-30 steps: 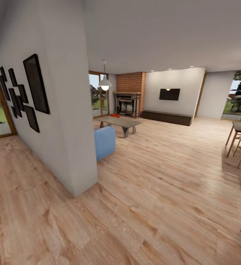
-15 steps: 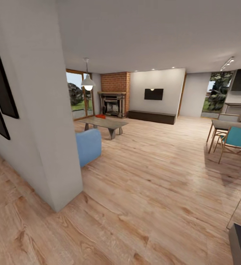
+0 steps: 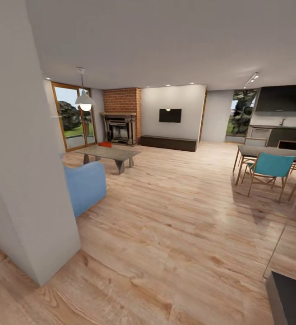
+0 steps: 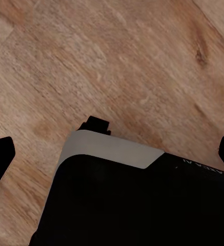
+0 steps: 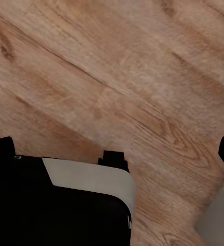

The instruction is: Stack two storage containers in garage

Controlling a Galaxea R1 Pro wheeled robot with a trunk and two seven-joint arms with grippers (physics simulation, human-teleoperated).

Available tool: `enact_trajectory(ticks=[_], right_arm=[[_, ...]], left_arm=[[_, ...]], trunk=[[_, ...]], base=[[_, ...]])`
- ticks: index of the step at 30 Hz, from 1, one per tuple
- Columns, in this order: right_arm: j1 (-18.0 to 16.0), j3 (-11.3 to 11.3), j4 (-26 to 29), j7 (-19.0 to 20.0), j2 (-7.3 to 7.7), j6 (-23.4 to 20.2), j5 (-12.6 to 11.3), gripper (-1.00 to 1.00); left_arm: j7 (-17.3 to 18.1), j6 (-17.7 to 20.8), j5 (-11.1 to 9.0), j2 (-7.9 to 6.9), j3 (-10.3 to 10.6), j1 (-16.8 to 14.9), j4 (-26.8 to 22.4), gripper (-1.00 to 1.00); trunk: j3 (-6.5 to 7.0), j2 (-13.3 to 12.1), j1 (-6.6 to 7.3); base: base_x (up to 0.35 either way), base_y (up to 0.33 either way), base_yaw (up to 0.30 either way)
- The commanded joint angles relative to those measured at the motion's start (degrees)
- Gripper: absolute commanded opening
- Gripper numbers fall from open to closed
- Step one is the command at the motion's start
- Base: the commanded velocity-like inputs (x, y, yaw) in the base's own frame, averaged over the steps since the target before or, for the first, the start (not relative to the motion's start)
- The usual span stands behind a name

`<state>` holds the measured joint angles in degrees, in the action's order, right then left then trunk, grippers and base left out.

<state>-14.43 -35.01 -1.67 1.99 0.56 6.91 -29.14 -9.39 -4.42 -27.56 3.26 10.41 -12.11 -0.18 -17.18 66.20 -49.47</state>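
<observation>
Far across the living room, one orange-red storage container (image 3: 104,144) rests on the floor behind the low grey coffee table (image 3: 114,155), in front of the red-brick fireplace (image 3: 121,115). The light wood-plank flooring (image 3: 175,216) stretches between me and it. My left gripper (image 4: 112,154) is open: its dark fingertips (image 4: 0,154) stand wide apart above the planks and my own black-and-grey body, with nothing between them. My right gripper (image 5: 114,151) is open the same way, its fingertips (image 5: 1,146) spread over bare planks.
A white wall corner (image 3: 35,180) stands close at the left, with a blue sofa end (image 3: 85,185) just past it. A dining table with teal chairs (image 3: 270,169) is at the right, dark kitchen units behind it. A dark block (image 3: 292,300) sits at the lower right.
The head view has swung to the right: the picture wall has slid off at the left, and the dining chairs and kitchen have come into view. Nothing in the room itself has moved.
</observation>
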Motion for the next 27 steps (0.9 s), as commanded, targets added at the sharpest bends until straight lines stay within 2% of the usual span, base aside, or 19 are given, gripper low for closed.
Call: enact_trajectory(ticks=[1,9,27], right_arm=[[-0.1,-0.5,-0.2,0.2,-0.03,0.3,-0.6,1.00],[-0.1,-0.5,-0.2,0.1,-0.03,0.3,-0.6,1.00],[-0.1,-0.6,-0.2,-0.1,-0.03,0.4,-0.5,1.00]], left_arm=[[-0.2,-0.2,-0.5,0.02,0.5,0.0,0.0,1.00],[-0.2,-0.1,-0.5,-0.01,0.5,0.0,0.0,1.00],[-0.2,-0.3,-0.6,0.00,0.5,0.0,0.0,1.00]], trunk=[[-0.07,0.0,-0.04],[-0.07,0.0,-0.04],[-0.07,0.0,-0.04]], base=[[0.325,0.000,-0.248],[0.325,0.000,-0.210],[0.325,0.000,-0.007]])
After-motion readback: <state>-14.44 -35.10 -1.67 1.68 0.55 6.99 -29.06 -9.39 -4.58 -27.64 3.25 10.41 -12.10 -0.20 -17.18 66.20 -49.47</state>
